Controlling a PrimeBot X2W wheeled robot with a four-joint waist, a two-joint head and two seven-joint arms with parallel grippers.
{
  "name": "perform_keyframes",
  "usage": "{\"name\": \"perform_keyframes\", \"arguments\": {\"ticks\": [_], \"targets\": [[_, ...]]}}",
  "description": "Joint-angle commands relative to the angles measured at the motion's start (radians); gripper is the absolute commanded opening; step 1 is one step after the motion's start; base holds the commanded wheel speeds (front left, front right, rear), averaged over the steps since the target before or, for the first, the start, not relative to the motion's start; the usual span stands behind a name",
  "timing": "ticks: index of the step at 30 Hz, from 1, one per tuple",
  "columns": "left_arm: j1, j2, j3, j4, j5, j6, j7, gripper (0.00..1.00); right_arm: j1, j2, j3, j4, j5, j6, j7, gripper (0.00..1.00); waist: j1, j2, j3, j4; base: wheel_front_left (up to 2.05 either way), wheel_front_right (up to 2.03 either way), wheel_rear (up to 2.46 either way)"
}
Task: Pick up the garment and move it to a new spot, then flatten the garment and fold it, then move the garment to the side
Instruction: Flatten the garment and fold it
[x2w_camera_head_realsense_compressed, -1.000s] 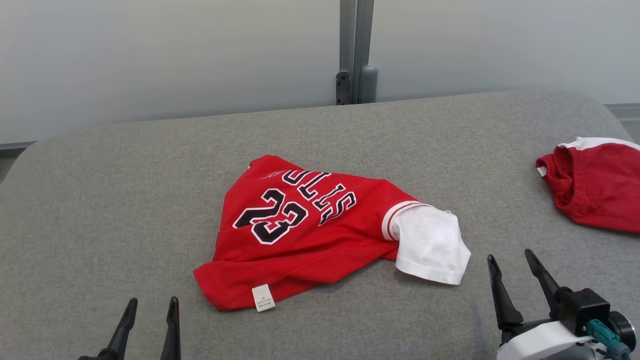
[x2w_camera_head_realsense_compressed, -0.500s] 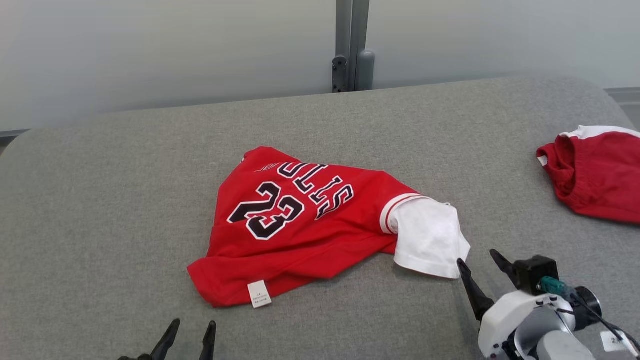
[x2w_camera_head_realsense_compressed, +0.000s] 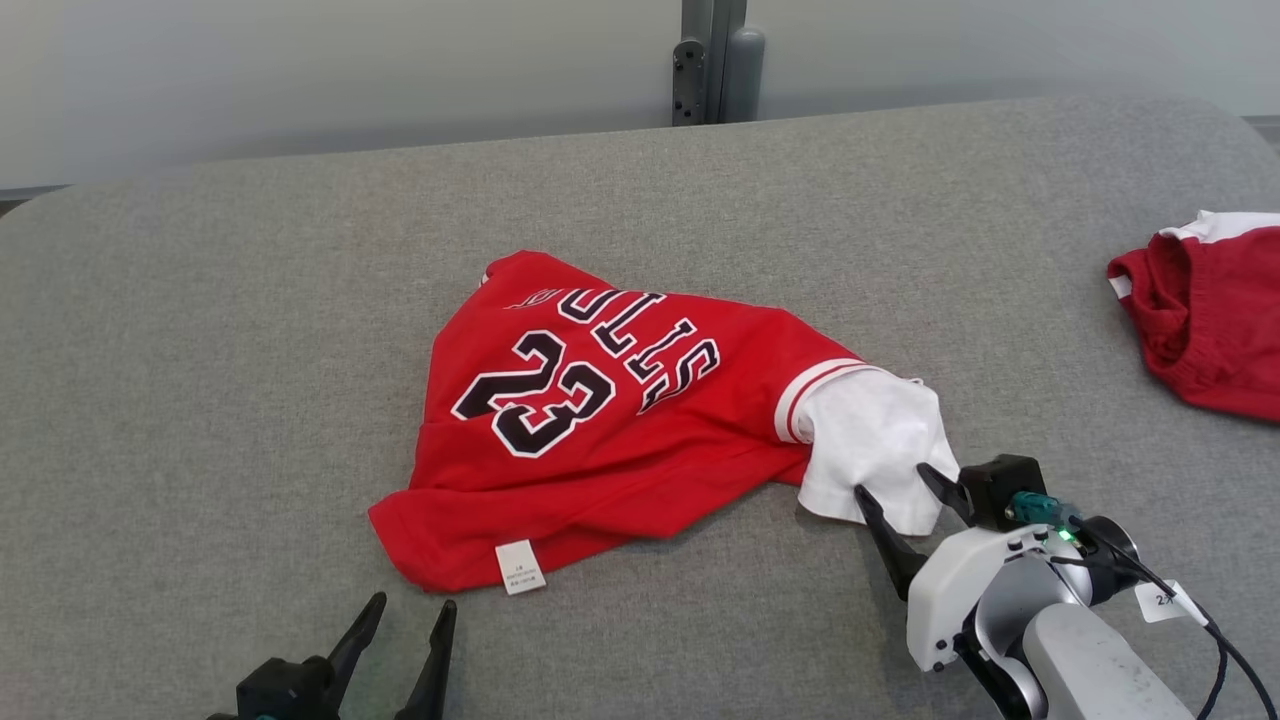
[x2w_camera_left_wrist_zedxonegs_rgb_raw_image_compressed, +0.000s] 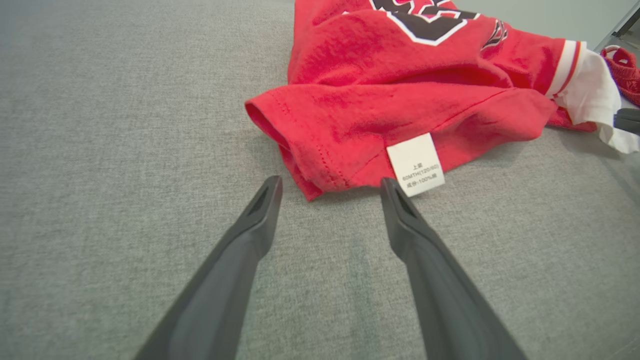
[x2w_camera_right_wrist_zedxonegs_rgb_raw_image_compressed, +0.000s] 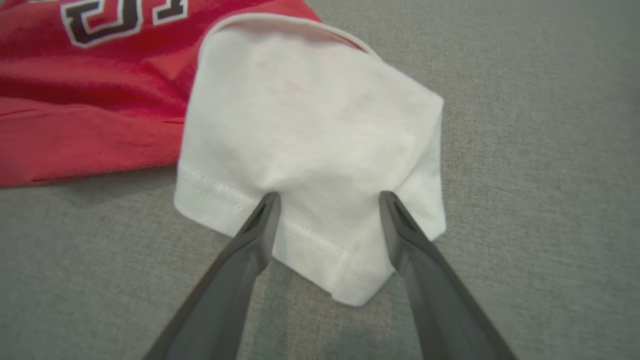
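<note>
Garment (x2w_camera_head_realsense_compressed: 600, 440) lies crumpled in the middle of the grey pad (x2w_camera_head_realsense_compressed: 200, 350), number side up. Right gripper (x2w_camera_head_realsense_compressed: 891, 480), jaws wide, has its tips at the hem of the white sleeve (x2w_camera_head_realsense_compressed: 870, 440), gripping nothing. Left gripper (x2w_camera_head_realsense_compressed: 414, 600), also wide, sits just short of the red hem by the label (x2w_camera_head_realsense_compressed: 520, 567).

red soft jersey garment (x2w_camera_head_realsense_compressed: 620, 440): crumpled, centred
right pincer (x2w_camera_head_realsense_compressed: 890, 479): spread, tips at white sleeve (x2w_camera_head_realsense_compressed: 870, 435)
left pincer (x2w_camera_head_realsense_compressed: 414, 600): spread, near hem
</note>
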Motion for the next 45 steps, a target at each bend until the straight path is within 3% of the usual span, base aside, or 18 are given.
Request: {"name": "perform_keyframes", "arguments": {"ticks": [1, 19, 20, 23, 29, 33, 39, 45], "targets": [[-0.025, 0.006, -0.005, 0.003, -0.012, -0.002, -0.003, 1.00, -0.012, -0.006, 0.002, 0.007, 0.005, -0.001, -0.010, 1.00, -0.0001, 0.0000, 0.017, 0.010, 0.00, 0.00, 0.00], [-0.161, -0.002, -0.087, 0.097, -0.032, -0.002, -0.003, 1.00, -0.066, -0.010, 0.019, 0.041, 0.019, -0.001, -0.032, 1.00, -0.0001, 0.0000, 0.095, 0.009, 0.00, 0.00, 0.00], [-0.162, -0.003, -0.093, 0.097, -0.034, -0.002, -0.003, 0.87, -0.067, -0.009, 0.025, 0.045, 0.026, -0.001, -0.027, 1.00, -0.0001, 0.0000, 0.096, 0.009, 0.00, 0.00, 0.00], [-0.166, 0.000, -0.105, 0.091, -0.042, -0.002, -0.003, 0.04, -0.071, -0.011, 0.035, 0.054, 0.045, -0.001, -0.025, 0.00, -0.0001, 0.0000, 0.097, 0.011, 0.00, 0.00, 0.00], [-0.149, 0.029, -0.153, 0.079, -0.077, -0.002, -0.003, 0.00, -0.065, -0.020, 0.044, 0.052, 0.143, -0.001, -0.043, 0.00, -0.0001, 0.0000, 0.072, 0.013, 0.00, 0.00, 0.00], [-0.106, 0.077, -0.178, -0.020, -0.129, -0.002, 0.031, 0.00, -0.031, -0.053, 0.022, -0.052, 0.276, -0.001, -0.036, 0.00, -0.0001, 0.0000, 0.041, 0.008, 0.00, 0.00, 0.00], [-0.004, 0.184, -0.137, -0.382, -0.237, 0.016, 0.157, 0.00, 0.068, -0.141, -0.082, -0.383, 0.536, -0.001, 0.047, 0.00, -0.0001, 0.0000, 0.002, -0.009, 0.00, 0.00, 0.00], [0.068, 0.280, -0.062, -0.767, -0.356, 0.063, 0.280, 0.00, 0.188, -0.171, -0.237, -0.678, 0.803, -0.001, 0.185, 0.00, -0.0001, 0.0000, -0.031, -0.030, 0.00, 0.00, 0.00]]}}
